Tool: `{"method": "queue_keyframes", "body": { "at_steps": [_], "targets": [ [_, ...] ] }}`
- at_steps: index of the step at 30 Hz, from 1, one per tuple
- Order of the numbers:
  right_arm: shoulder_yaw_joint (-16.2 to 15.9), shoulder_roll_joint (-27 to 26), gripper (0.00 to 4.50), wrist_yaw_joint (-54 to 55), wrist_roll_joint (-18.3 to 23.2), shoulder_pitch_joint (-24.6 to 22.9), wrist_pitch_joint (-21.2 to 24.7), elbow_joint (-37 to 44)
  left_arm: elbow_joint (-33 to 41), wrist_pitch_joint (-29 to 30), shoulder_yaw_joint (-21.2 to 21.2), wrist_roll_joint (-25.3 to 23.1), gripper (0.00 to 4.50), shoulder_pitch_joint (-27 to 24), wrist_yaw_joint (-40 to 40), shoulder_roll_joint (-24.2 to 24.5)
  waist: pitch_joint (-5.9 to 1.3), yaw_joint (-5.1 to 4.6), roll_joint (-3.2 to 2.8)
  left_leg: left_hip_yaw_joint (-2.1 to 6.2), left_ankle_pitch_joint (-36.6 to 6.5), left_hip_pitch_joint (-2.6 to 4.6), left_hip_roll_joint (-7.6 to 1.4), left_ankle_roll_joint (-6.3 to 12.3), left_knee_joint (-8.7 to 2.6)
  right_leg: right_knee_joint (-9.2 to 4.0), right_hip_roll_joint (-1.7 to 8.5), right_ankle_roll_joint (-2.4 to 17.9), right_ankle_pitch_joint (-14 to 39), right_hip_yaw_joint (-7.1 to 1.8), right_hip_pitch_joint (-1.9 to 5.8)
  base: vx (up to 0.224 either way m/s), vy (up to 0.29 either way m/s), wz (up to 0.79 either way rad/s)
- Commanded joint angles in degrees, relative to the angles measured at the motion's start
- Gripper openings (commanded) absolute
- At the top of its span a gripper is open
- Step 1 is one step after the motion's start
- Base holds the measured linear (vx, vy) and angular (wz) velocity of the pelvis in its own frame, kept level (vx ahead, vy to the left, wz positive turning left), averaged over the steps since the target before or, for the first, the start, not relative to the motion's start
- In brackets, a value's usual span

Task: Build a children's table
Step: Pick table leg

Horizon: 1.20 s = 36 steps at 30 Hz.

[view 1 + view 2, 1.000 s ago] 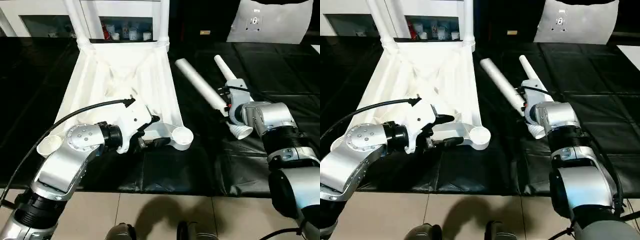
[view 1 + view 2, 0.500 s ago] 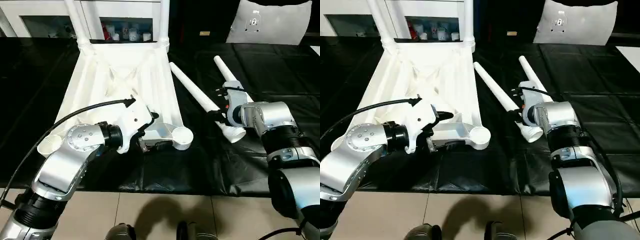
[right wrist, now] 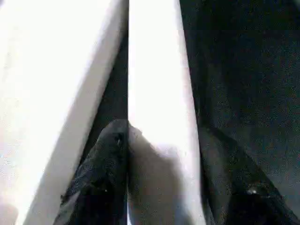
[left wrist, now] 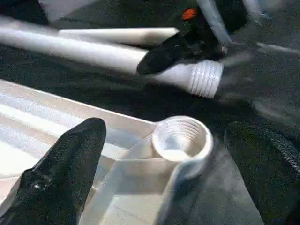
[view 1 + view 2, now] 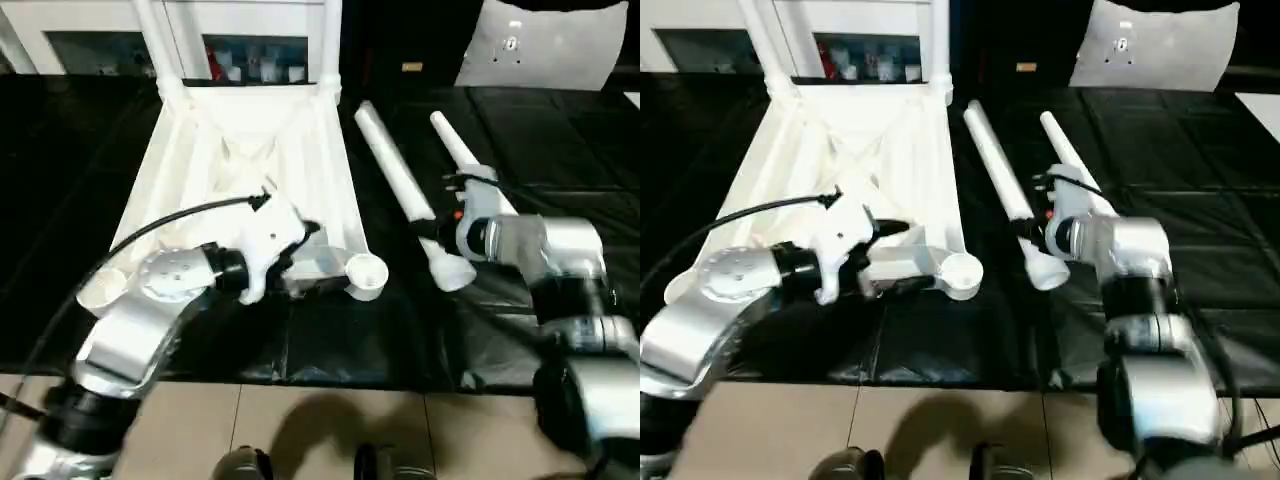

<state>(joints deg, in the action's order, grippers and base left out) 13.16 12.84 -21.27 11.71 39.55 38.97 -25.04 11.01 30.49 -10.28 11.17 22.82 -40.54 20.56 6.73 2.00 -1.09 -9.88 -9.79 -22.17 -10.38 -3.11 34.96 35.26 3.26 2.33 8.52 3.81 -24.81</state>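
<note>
Now the right gripper (image 5: 436, 228) clasps a long white tubular plastic leg (image 5: 400, 180), which I judge must next be swung threaded-end-first to the white ribbed tabletop's round corner socket (image 4: 182, 139) that the left gripper (image 4: 164, 154) straddles with fingers spread wide.

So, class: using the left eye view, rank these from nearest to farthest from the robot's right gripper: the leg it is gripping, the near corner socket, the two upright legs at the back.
1. The gripped leg, between the right gripper fingers.
2. The near corner socket, toward the robot's left.
3. The upright legs, at the tabletop's far end.
</note>
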Motion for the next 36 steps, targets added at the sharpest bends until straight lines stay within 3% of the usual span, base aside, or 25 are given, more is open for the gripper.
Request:
{"method": "queue_keyframes", "body": {
  "at_steps": [1,3,4,6,11,12,15,17,18,21,23,24,29,34,36],
  "targets": [
    [1.28,-0.51,1.84,0.75,1.17,-0.08,-5.81,4.43,-0.91,-0.84,1.43,0.22,4.50,1.41,2.72,-0.99,-5.91,0.16,-0.23,0.38,-8.83,0.75,-1.56,1.14,-3.20,-4.57,3.63,9.66,14.33,-2.59,4.30,0.000,0.000,0.00],
    [5.22,-2.59,1.84,-4.65,8.61,-1.28,-0.52,8.64,-3.26,-1.53,3.80,0.59,4.50,3.75,7.84,-5.40,-5.76,-0.11,-0.36,0.33,-10.09,0.86,-1.36,2.17,-3.24,-5.04,3.18,9.12,16.15,-2.50,4.41,0.000,0.000,0.00],
    [5.98,-2.95,1.84,-6.25,10.38,-1.54,0.60,9.47,-3.65,-1.38,4.28,0.87,4.50,4.20,8.54,-6.14,-5.85,0.05,-0.32,0.45,-10.12,0.93,-1.45,2.41,-3.24,-4.96,3.29,9.14,16.15,-2.44,4.50,0.000,0.000,0.00],
    [6.88,-4.73,1.84,-10.73,14.82,-4.32,-0.25,14.55,-4.79,0.38,6.73,4.10,4.50,6.36,9.97,-9.47,-5.78,0.18,-0.31,0.55,-10.22,0.79,-1.64,3.13,-3.33,-5.05,3.52,9.15,16.38,-2.34,4.40,0.000,0.000,0.00],
    [3.04,-5.18,1.84,-18.76,22.82,-9.98,2.73,22.61,-5.85,5.49,13.10,14.57,4.50,11.31,12.84,-17.17,-5.83,0.65,0.08,0.53,-8.15,0.42,-1.56,4.54,-3.20,-5.15,3.66,10.52,15.11,-2.24,4.60,0.000,0.000,0.00],
    [2.20,-5.37,1.84,-19.17,23.10,-10.85,2.88,23.44,-6.36,6.90,15.15,17.96,4.50,12.85,14.30,-19.53,-5.72,0.60,0.22,0.46,-8.42,0.41,-1.46,4.62,-3.17,-5.32,3.57,10.09,16.41,-2.20,4.50,0.000,0.000,0.00],
    [1.51,-5.74,1.84,-19.47,23.20,-11.74,4.00,24.79,-6.85,8.61,17.25,21.80,4.50,14.55,15.54,-22.31,-5.42,0.57,0.52,0.40,-9.30,0.49,-1.15,4.25,-3.08,-6.08,3.55,8.23,22.06,-1.99,4.28,0.000,0.000,0.00],
    [1.40,-5.84,1.84,-19.78,23.64,-12.06,4.38,25.34,-6.89,8.90,17.51,22.43,4.50,14.85,15.59,-22.78,-5.42,0.65,0.50,0.41,-9.34,0.46,-1.06,4.28,-3.08,-6.27,3.57,7.03,23.83,-1.96,4.26,0.000,0.000,0.00],
    [1.46,-6.08,1.84,-20.42,25.07,-12.56,4.95,26.39,-6.95,9.55,17.61,23.08,4.50,15.31,15.57,-23.37,-5.36,0.62,0.57,0.44,-9.07,0.44,-1.04,4.31,-3.18,-6.51,3.40,5.36,25.18,-1.87,4.15,0.000,0.000,0.00],
    [1.09,-6.31,1.84,-21.34,28.32,-13.68,5.80,28.36,-7.38,10.87,17.88,23.91,4.50,15.74,16.58,-24.46,-5.50,0.65,0.41,0.59,-9.04,0.53,-1.19,4.41,-3.21,-6.65,3.36,4.52,25.40,-1.74,4.00,0.000,0.000,0.00],
    [0.81,-6.23,1.84,-21.46,28.57,-13.93,5.63,28.61,-7.48,11.02,17.78,23.98,4.50,15.77,16.86,-24.51,-5.43,0.55,0.47,0.64,-9.03,0.35,-1.18,4.39,-3.28,-6.67,3.37,4.38,25.40,-1.65,4.09,0.000,0.000,0.00],
    [0.38,-6.27,1.84,-21.57,28.58,-14.26,5.26,29.01,-7.62,11.23,17.76,23.98,4.23,15.75,17.95,-24.51,-5.51,0.51,0.40,0.70,-9.04,0.43,-1.30,4.36,-3.36,-6.62,3.34,4.34,24.83,-1.64,4.00,0.000,0.000,0.00],
    [-1.60,-6.59,1.84,-21.72,26.92,-15.01,2.11,30.67,-7.60,11.42,18.95,24.57,3.78,15.46,20.58,-24.83,-5.67,0.48,0.33,0.73,-8.14,0.23,-1.47,4.69,-3.40,-6.35,3.52,5.32,21.43,-1.73,4.18,0.000,0.000,0.00],
    [-2.47,-7.64,1.84,-20.50,24.85,-15.14,-2.90,30.58,-8.07,12.20,17.30,19.85,3.64,13.81,23.66,-22.71,-5.69,0.50,0.30,0.75,-7.94,0.43,-1.83,4.85,-3.52,-6.15,3.69,6.50,20.11,-1.89,3.95,0.000,0.000,0.00],
    [-2.31,-7.95,1.84,-20.22,24.55,-14.88,-3.88,30.25,-8.22,12.42,18.14,20.61,3.64,13.55,24.28,-23.00,-5.67,0.58,0.25,0.68,-7.85,0.37,-1.71,4.63,-3.48,-6.14,3.73,6.68,19.88,-1.98,4.06,0.000,0.000,0.00]
  ]
}}
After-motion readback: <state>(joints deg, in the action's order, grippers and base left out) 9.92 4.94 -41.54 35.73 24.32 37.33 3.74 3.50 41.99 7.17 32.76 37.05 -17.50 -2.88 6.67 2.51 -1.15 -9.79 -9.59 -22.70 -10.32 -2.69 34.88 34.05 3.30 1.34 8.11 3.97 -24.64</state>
